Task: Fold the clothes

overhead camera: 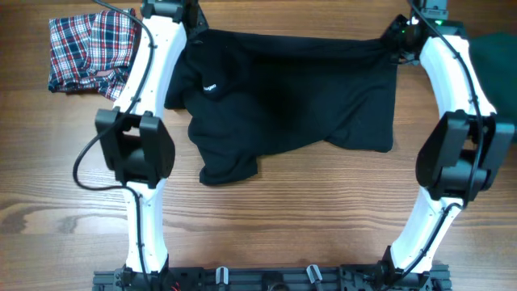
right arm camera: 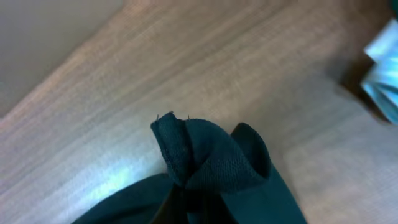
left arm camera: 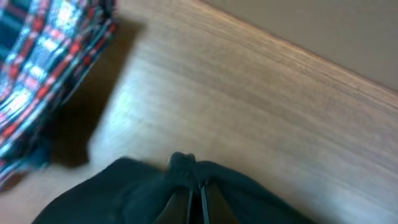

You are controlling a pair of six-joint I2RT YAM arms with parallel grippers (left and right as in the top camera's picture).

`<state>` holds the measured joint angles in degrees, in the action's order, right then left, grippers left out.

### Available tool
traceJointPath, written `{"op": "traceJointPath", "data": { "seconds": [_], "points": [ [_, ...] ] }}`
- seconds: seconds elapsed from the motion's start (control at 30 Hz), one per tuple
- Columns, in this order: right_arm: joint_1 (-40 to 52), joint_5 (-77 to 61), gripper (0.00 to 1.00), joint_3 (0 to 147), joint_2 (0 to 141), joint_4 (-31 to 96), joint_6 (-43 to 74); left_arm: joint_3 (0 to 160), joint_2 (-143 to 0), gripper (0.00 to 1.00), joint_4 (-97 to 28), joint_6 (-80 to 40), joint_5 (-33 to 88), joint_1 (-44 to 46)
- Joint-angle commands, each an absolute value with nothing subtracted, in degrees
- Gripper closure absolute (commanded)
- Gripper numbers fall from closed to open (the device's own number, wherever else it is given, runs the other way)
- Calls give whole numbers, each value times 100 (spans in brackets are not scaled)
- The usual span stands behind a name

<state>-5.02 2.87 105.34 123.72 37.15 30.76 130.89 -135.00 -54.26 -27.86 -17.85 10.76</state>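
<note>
Overhead: black shirt spread mid-bench; plaid garment far-L, green garment far-R edge.
L wrist: left fingers clenched on shirt edge, plaid nearby.
R wrist: right fingers pinching bunched shirt corner.

Both arms reached to the far side, grippers clamped.
Left arm and right arm rose from the near base, elbows bowed outward, forearms angled back inward. Left gripper was closed, jaws together on a fold of the black shirt. Right gripper likewise pinched its far corner.
</note>
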Motion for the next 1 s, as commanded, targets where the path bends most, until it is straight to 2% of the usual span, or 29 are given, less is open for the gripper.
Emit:
{"op": "traceJointPath", "data": {
  "seconds": [0.0, 0.1, 0.13, 0.2, 0.27, 0.3, 0.33, 0.37, 0.43, 0.47, 0.57, 0.73, 0.8, 0.87, 0.97],
  "points": [
    [-434, 650, 96, 10525, 12623, 3341, 2998, 13200, -13839, 96, -4849, -2416, -1837, 1000],
    [-429, 666, 96, 10525, 12827, 3076, 3000, 13200, -14149, 94, -4322, -2416, -1769, 1000],
    [-429, 670, 96, 10525, 12884, 3057, 2998, 13200, -14232, 86, -4206, -2416, -1745, 1000],
    [-429, 829, 92, 10525, 13008, 3011, 2926, 13200, -14453, 80, -3972, -2416, -1734, 1000],
    [-429, 878, 82, 10525, 13120, 2943, 2753, 13200, -14610, 73, -3782, -2377, -1737, 993],
    [-429, 904, 61, 10525, 13163, 2917, 2696, 13200, -14685, 59, -3651, -2279, -1734, 993],
    [-429, 904, 36, 10525, 13170, 2930, 2674, 13200, -14702, 42, -3612, -2255, -1737, 996],
    [-429, 902, 2, 10525, 13170, 2939, 2574, 13200, -14702, 41, -3614, -2176, -1737, 996],
    [-429, 913, 0, 10556, 13141, 2875, 2174, 13203, -14645, 37, -3588, -1940, -1739, 1017],
    [-429, 950, 0, 10593, 13109, 2888, 2040, 13203, -14573, 30, -3540, -1774, -1739, 1024],
    [-447, 1103, 0, 10728, 12905, 3138, 1929, 13203, -14291, 28, -3660, -1643, -1737, 1063],
    [-445, 720, 0, 11002, 11887, 4956, 1970, 13203, -12945, 23, -5424, -1717, -1597, 1393],
    [-445, 73, 0, 11002, 11480, 5988, 1968, 13203, -12438, 23, -6689, -1887, -851, 1599],
    [-445, -163, 0, 11002, 11327, 6681, 1966, 13203, -12254, 24, -7706, -2217, -620, 1782],
    [-445, -158, 0, 10814, 11303, 7542, 1824, 13030, -12344, 39, -9417, -2515, -532, 2032]
  ]
}}
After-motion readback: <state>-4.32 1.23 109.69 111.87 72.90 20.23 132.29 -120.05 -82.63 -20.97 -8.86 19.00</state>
